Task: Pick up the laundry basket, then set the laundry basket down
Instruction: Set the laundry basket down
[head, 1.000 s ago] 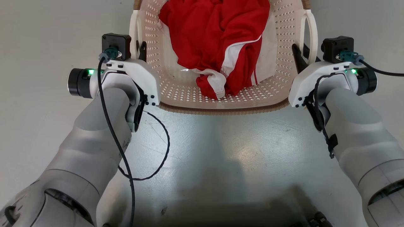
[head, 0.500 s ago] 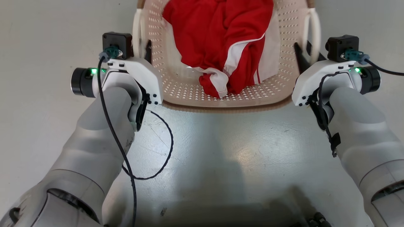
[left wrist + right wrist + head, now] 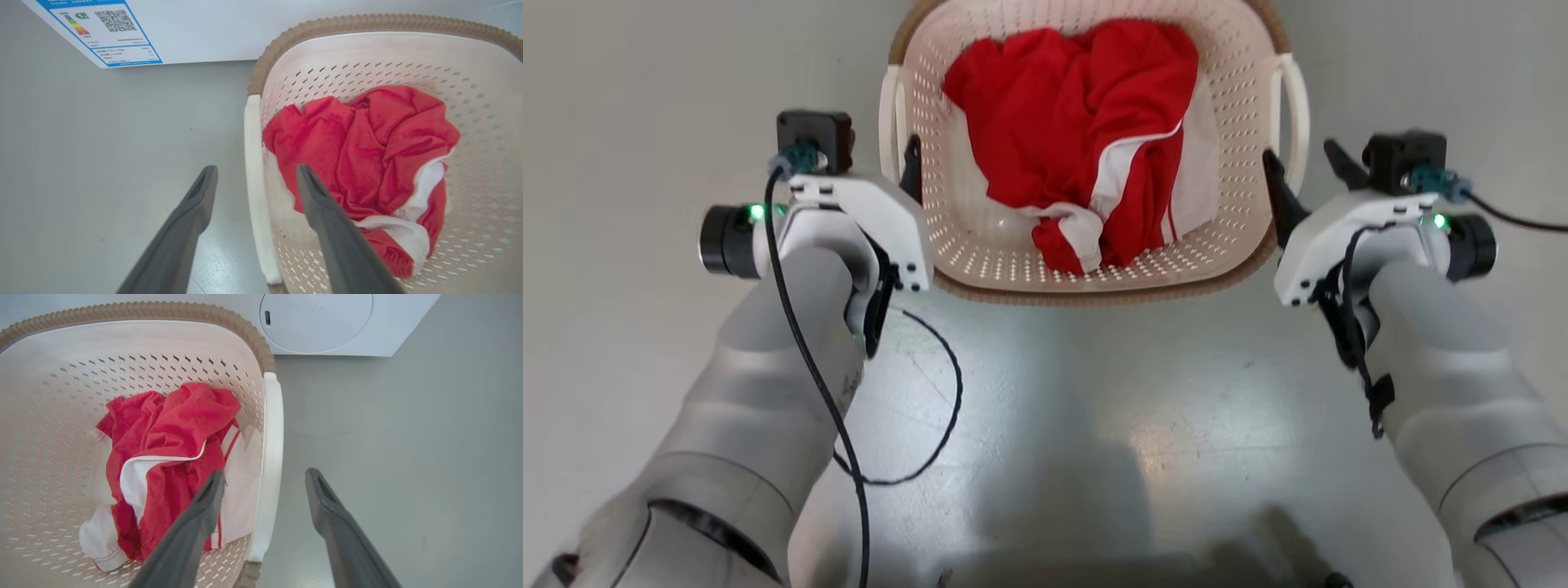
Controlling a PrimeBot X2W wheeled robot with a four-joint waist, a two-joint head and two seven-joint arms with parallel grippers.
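The laundry basket, cream and perforated with a brown rim, stands on the grey floor with a red and white garment inside. My left gripper is open, its fingers on either side of the basket's white left handle without gripping it. My right gripper is open too and straddles the white right handle. In each wrist view one finger hangs over the basket's inside and the other over the floor. The left wrist view shows my left gripper beside the garment, and the right wrist view my right gripper.
A white washer with a blue-edged energy label stands just behind the basket; a small round cover low on its front shows in the right wrist view. Bare grey floor lies between my arms, with a loose black cable at my left forearm.
Both grippers have opened and let go of the handles. The basket has dropped away from the head camera and now shows nearly whole.
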